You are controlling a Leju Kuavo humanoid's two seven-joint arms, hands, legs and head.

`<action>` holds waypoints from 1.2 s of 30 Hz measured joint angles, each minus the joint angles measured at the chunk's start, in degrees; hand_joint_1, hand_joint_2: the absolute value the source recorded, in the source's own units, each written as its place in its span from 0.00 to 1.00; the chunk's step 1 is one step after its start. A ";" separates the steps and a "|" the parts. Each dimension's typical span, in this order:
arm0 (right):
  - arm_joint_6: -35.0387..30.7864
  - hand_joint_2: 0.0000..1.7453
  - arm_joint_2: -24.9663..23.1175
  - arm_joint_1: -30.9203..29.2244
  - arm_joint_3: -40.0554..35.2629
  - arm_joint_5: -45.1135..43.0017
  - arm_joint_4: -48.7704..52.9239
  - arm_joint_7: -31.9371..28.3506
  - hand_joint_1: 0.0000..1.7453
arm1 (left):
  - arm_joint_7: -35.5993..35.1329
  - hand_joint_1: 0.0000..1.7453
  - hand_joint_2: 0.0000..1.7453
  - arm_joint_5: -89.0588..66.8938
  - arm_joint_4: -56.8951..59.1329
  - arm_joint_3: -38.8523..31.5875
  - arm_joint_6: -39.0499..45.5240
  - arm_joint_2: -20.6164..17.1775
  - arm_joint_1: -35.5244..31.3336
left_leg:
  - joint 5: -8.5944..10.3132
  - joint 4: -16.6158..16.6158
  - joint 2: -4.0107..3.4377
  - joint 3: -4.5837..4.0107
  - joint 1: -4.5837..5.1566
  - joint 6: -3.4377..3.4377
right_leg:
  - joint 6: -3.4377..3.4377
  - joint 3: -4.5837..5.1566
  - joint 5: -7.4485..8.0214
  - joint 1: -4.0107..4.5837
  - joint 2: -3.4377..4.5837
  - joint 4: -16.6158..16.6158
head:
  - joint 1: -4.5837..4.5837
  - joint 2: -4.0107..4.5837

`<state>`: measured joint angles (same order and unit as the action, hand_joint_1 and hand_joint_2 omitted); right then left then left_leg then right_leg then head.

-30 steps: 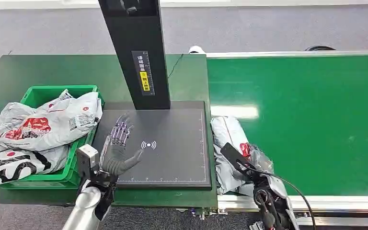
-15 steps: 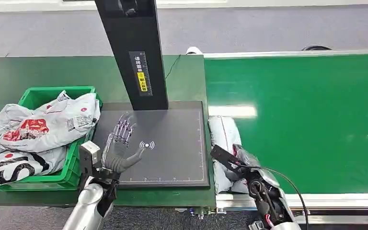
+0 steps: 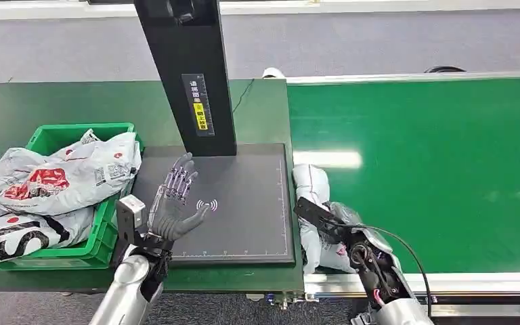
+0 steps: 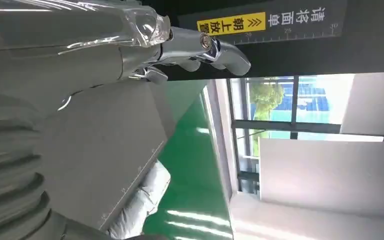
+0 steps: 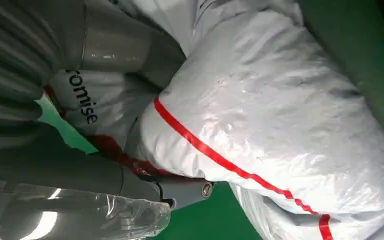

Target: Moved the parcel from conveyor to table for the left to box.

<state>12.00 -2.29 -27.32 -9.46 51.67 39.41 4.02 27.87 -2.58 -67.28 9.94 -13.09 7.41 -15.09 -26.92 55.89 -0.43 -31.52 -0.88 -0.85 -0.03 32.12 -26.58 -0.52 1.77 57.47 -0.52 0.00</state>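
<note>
Right hand wrapped around the grey parcel, seemingly gripping it, at the conveyor's near-left corner. Left hand raised, fingers spread, empty, above the tabletop's dark pad.

Parcel: soft white-grey poly mailer with red stripe, crumpled, lower centre of head view, on conveyor belt edge beside table.

black post blocks the pad's far edge, heaped bin left, belt seemingly open
</note>
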 measured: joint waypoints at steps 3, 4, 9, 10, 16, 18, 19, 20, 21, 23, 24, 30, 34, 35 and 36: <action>-1.49 1.00 0.00 0.27 -0.15 -0.41 0.00 -0.96 1.00 | 0.09 0.00 1.00 0.00 0.00 -0.31 -0.04 -0.02 0.16 | 0.00 0.00 0.00 -0.02 -0.01 0.00 | 0.00 0.01 0.00 0.01 0.01 0.00 | 0.00 0.00; -2.78 1.00 0.00 0.40 -0.30 -0.35 0.02 -0.85 1.00 | 0.11 0.00 1.00 0.00 -0.04 -0.41 -0.04 -0.02 0.27 | 0.00 0.00 0.00 -0.01 -0.01 0.00 | 0.00 0.01 0.00 0.01 0.01 0.00 | 0.00 0.00; -11.70 1.00 -0.85 2.72 -0.26 -0.56 2.31 -0.10 1.00 | 0.24 0.00 1.00 -0.39 -1.81 -0.98 -0.02 -0.07 2.57 | 0.01 -0.01 0.06 -0.18 -0.01 -0.01 | 0.00 0.12 0.00 0.01 -0.03 0.00 | 0.00 0.00; -12.88 1.00 -1.09 3.44 -0.02 -1.25 3.24 -0.44 1.00 | 0.30 0.00 1.00 -0.48 -2.38 -1.18 -0.04 -0.09 3.18 | 0.02 -0.01 0.09 -0.23 -0.01 -0.01 | 0.00 0.16 0.00 0.01 -0.05 0.01 | 0.00 0.00; -17.50 1.00 -2.75 8.17 2.82 -10.13 12.51 -8.42 1.00 | 0.68 0.00 1.00 -0.55 -5.59 -2.34 -0.15 -0.22 5.43 | 0.12 0.02 0.25 -0.83 0.01 -0.02 | -0.04 0.69 0.07 -0.01 -0.20 0.02 | 0.00 0.00; -18.43 1.00 -3.21 9.36 3.39 -12.46 15.04 -10.95 1.00 | 0.74 0.00 1.00 -0.55 -6.06 -2.53 -0.20 -0.26 5.52 | 0.21 0.03 0.42 -1.08 0.01 -0.02 | -0.05 0.88 0.09 -0.02 -0.36 0.03 | 0.00 0.00; -19.15 1.00 -3.45 9.65 3.67 -13.45 16.36 -12.18 1.00 | 0.79 0.00 1.00 -0.52 -6.27 -2.60 -0.28 -0.26 5.61 | 0.21 0.04 0.48 -1.14 0.01 -0.01 | -0.05 0.94 0.09 -0.02 -0.44 0.03 | -0.02 0.00; -20.71 1.00 -3.69 9.94 3.95 -14.21 17.91 -13.93 1.00 | 0.92 0.00 1.00 -0.48 -6.47 -2.71 -0.48 -0.26 5.69 | 0.22 0.04 0.58 -1.19 0.01 0.00 | -0.05 0.98 0.09 -0.02 -0.54 0.03 | 0.00 0.00; -22.94 1.00 -3.80 10.06 4.11 -14.38 19.53 -15.76 1.00 | 1.01 0.00 1.00 -0.46 -6.51 -2.80 -0.57 -0.26 5.73 | 0.22 0.05 0.69 -1.20 0.01 0.00 | -0.05 0.99 0.09 -0.03 -0.61 0.03 | -0.02 0.00; -27.81 1.00 -4.02 10.00 4.46 -14.62 23.04 -18.98 1.00 | 1.09 0.00 1.00 -0.46 -6.75 -3.04 -0.61 -0.28 5.88 | 0.22 0.05 0.73 -1.20 0.01 0.00 | -0.06 0.99 0.06 -0.02 -0.63 0.03 | 0.00 0.00; -30.13 1.00 -4.20 10.02 4.81 -15.21 25.12 -20.57 1.00 | 1.16 0.00 1.00 -0.46 -6.80 -3.06 -0.63 -0.28 5.91 | 0.22 0.05 0.74 -1.20 0.01 -0.01 | -0.07 0.99 0.04 -0.02 -0.63 0.03 | 0.00 0.00; -36.34 1.00 -4.77 11.19 5.90 -18.40 35.18 -26.64 1.00 | 1.71 0.00 1.00 -0.46 -6.80 -3.08 -0.68 -0.48 5.89 | 0.20 0.04 0.73 -1.20 0.01 -0.02 | -0.08 0.98 0.03 -0.03 -0.66 0.02 | 0.00 0.00; -38.59 1.00 -5.03 12.80 6.30 -20.37 40.19 -29.83 1.00 | 2.05 0.00 1.00 -0.33 -6.78 -2.73 -1.24 -0.48 5.82 | 0.21 0.04 0.73 -1.17 0.01 -0.02 | -0.08 0.95 0.03 -0.03 -0.66 0.02 | 0.00 0.00; -39.01 1.00 -5.09 13.31 6.34 -20.82 41.41 -30.64 1.00 | 2.08 0.00 1.00 -0.28 -6.71 -2.49 -1.25 -0.50 5.73 | 0.21 0.04 0.73 -1.17 0.01 -0.01 | -0.08 0.95 0.03 -0.03 -0.66 0.02 | 0.00 0.00; -39.39 1.00 -5.16 13.72 6.36 -21.18 42.32 -31.39 1.00 | 2.08 0.00 1.00 -0.28 -6.67 -2.27 -1.25 -0.50 5.60 | 0.21 0.04 0.73 -1.17 0.01 -0.01 | -0.08 0.94 0.04 -0.03 -0.66 0.02 | -0.02 0.00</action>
<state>-27.39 -7.45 -13.60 -3.10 30.49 81.73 -27.37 29.94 -2.86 -73.94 7.67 -14.34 6.91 -9.50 -26.71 55.93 0.30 -32.68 -0.87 -0.86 -0.11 33.06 -26.54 -0.55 1.11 57.49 -0.55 0.00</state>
